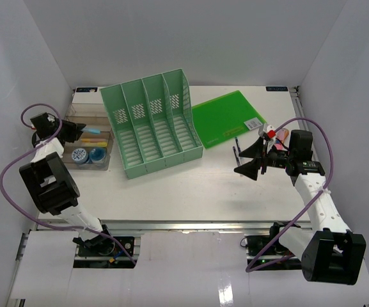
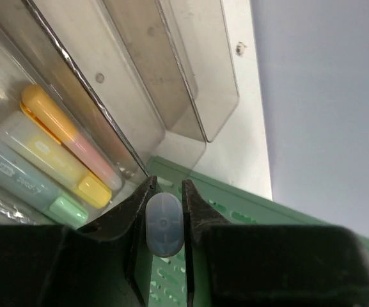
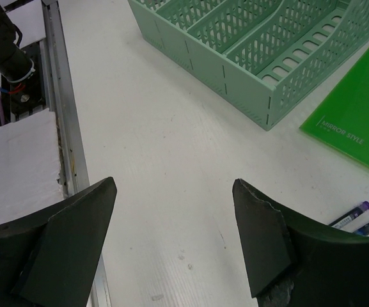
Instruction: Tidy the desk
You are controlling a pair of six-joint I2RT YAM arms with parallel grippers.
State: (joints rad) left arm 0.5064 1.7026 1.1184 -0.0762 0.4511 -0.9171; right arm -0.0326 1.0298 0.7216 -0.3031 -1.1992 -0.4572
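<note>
On the left side of the desk, the big white top under everything, the left pincer is clamped on a small pale thing with a round end. What it is cannot be told for sure. It is held up close by the clear tray, which stands next to the green rack. Some bright markers are laid side by side in the tray. The job now seems to be putting the pale thing into the tray. To do it well, the pale thing should be moved over a bare slot and turned to lie the long way, like the markers. It should be brought down low before it is let go, so it is not dropped or bounced out. The tray wall should not be bumped. The right pincer is spread wide apart with nothing in it, over bare desk, near two pens and a green folder. Those are best left for later.
</note>
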